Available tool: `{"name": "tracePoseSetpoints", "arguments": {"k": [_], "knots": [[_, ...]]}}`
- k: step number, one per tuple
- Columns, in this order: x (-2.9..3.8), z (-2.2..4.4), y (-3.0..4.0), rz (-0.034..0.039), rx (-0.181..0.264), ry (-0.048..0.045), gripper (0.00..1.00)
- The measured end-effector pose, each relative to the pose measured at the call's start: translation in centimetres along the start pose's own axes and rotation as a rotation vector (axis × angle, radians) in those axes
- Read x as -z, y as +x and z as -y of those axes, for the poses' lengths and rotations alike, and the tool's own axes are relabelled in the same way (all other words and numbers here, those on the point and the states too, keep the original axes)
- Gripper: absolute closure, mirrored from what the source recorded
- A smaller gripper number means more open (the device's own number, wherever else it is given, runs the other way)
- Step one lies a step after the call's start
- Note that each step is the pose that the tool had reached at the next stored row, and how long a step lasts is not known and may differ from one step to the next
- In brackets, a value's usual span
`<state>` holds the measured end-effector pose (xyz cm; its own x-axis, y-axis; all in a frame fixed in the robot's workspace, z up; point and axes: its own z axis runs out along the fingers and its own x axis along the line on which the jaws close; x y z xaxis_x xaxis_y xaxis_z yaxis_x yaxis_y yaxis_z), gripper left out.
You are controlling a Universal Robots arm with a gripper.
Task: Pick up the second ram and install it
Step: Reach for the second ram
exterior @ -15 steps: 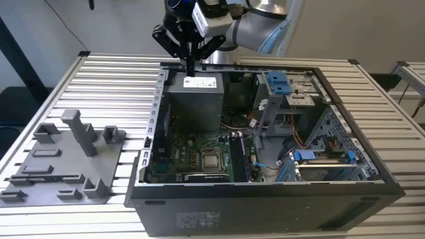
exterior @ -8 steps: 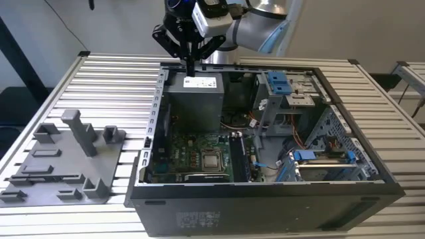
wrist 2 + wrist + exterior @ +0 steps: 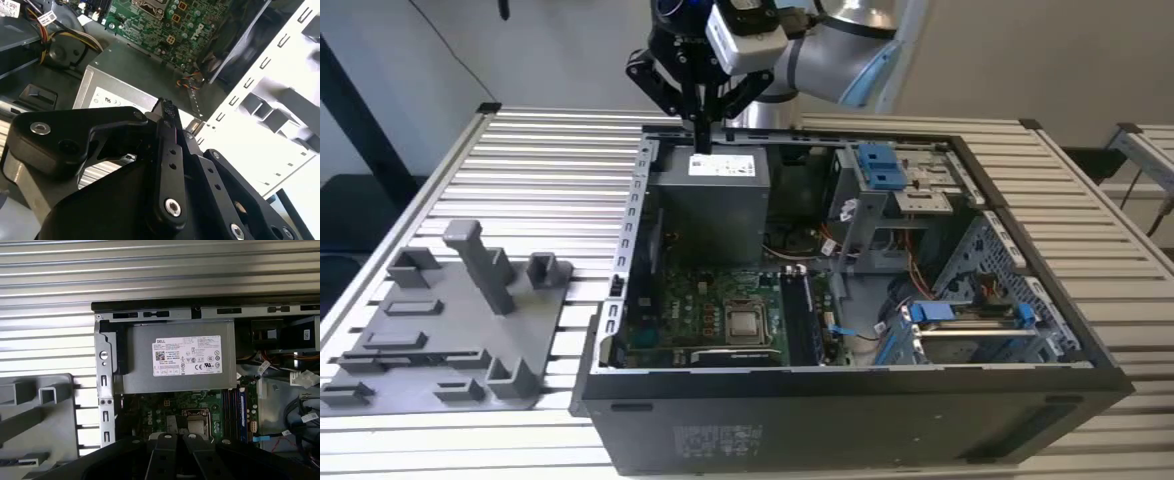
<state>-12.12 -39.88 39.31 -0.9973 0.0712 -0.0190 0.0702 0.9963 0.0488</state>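
Seeing grey tray [image 3: 460,325] with upright posts at the exterior view's left, just beside the open case [image 3: 854,420]. Next over, finding the gripper [image 3: 704,145] parked right at the top of the power supply [image 3: 714,210]. Reading it as clenched, with nothing discernible in the pinch. Right of the CPU socket [image 3: 747,322], spotting dark strips upright in the memory slots [image 3: 803,320]. Can't pin down the second ram; guessing already seated there.
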Motion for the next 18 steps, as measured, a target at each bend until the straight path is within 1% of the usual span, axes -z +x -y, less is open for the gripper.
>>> {"name": "tracePoseSetpoints", "arguments": {"k": [4, 8, 18], "knots": [[0.09, 0.00, 0.16, -0.0001, 0.000, 0.0002, 0.89], [0.12, 0.03, 0.50, 0.0000, 0.000, 0.0001, 0.89], [0.15, 0.14, 2.09, 0.0001, 0.000, -0.0001, 0.89]]}}
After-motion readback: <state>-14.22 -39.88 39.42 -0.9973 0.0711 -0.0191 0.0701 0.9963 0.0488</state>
